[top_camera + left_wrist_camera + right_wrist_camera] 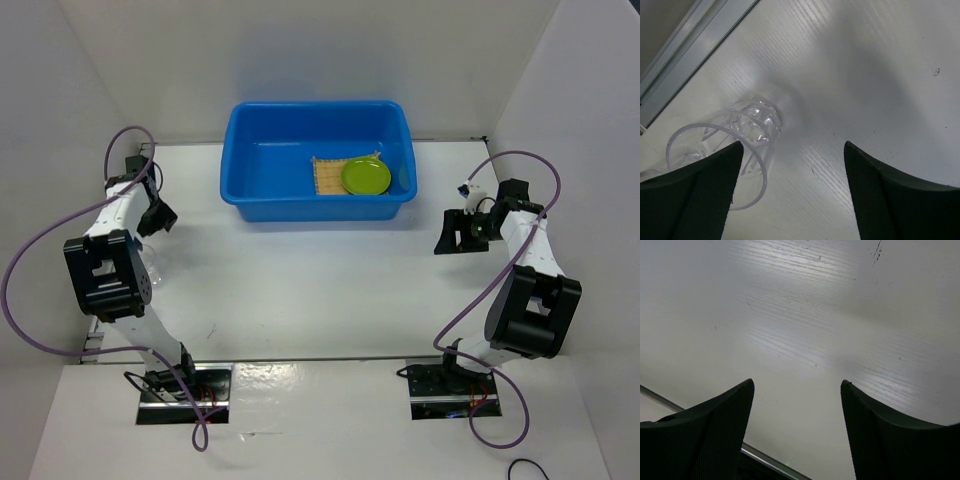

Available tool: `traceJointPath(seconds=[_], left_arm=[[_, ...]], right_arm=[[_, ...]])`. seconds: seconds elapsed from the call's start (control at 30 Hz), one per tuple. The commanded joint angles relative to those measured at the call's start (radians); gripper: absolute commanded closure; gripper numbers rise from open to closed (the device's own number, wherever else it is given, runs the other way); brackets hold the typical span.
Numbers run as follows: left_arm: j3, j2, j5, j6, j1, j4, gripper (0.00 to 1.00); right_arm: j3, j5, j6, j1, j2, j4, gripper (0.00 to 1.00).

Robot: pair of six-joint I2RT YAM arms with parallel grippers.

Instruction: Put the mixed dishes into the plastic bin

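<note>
Top external view: the blue plastic bin (262, 168) stands at the far middle of the white worktop (300, 290), its long side facing the arms. Inside it, toward the right end, the tan woven mat (326, 179) lies flat on the floor of the bin. The lime-green plate (366, 177) rests partly on the mat's right portion and reaches close to the bin's right wall.

The left gripper (156, 216) is low over the left side of the worktop, well apart from the bin. The clear cup (152, 268) shows only as a faint glassy shape just beside that arm. In the left wrist view the cup (757, 120) stands upright on the worktop, with its open mouth turned toward the camera and its faceted base pointing away. The left gripper (792, 190) has its jaws spread wide. One finger (695, 200) overlaps the near part of the cup's rim, but I cannot tell whether it touches. The other finger stands clear to the side, over bare worktop.

The right gripper (450, 235) sits to the right of the bin, near its front right corner but apart from it. In the right wrist view the right gripper (796, 430) has its jaws spread too, with only bare worktop between them.
</note>
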Motion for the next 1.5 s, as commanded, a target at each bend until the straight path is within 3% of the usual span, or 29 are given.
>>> traceJointPath(seconds=[0.0, 0.1, 0.13, 0.23, 0.27, 0.43, 0.53, 0.7, 0.87, 1.0, 1.17, 1.47], left_arm=[[-0.017, 0.006, 0.021, 0.013, 0.003, 0.038, 0.13], [-0.017, 0.027, 0.021, 0.013, 0.003, 0.023, 0.29], [-0.017, 0.036, 0.021, 0.013, 0.003, 0.022, 0.49], [-0.017, 0.046, 0.021, 0.034, 0.003, 0.032, 0.92], [0.000, 0.056, 0.021, 0.034, 0.003, 0.020, 1.00], [0.080, 0.003, -0.056, 0.014, -0.006, -0.031, 1.00], [0.229, -0.071, 0.022, 0.014, -0.032, -0.054, 1.00], [0.459, -0.119, 0.393, 0.047, -0.078, 0.024, 1.00], [0.586, -0.082, 0.498, 0.147, -0.233, 0.104, 1.00], [0.788, 0.109, 0.438, 0.292, -0.457, 0.007, 1.00], [1.255, 0.432, 0.228, 0.336, -0.612, -0.318, 1.00], [1.286, 0.628, 0.165, 0.341, -0.703, -0.304, 1.00]], right_arm=[[0.016, -0.022, -0.011, -0.009, -0.007, 0.000, 0.25], [0.016, -0.022, -0.011, -0.009, -0.007, 0.000, 0.25], [0.016, -0.022, -0.011, -0.009, -0.007, 0.000, 0.25], [0.016, -0.022, -0.011, -0.009, -0.007, 0.000, 0.25], [0.016, -0.022, -0.011, -0.009, -0.007, 0.000, 0.25], [0.016, -0.022, -0.011, -0.018, -0.007, 0.000, 0.25], [0.016, -0.022, -0.011, -0.018, -0.007, 0.000, 0.25], [0.016, -0.054, -0.029, -0.027, 0.038, -0.011, 0.25], [0.016, -0.077, -0.058, -0.027, 0.090, -0.034, 0.25], [0.016, -0.086, -0.058, -0.027, 0.090, -0.034, 0.25], [0.025, -0.095, -0.076, -0.036, 0.099, -0.043, 0.25], [0.025, -0.114, -0.086, -0.045, 0.110, -0.053, 0.25]])
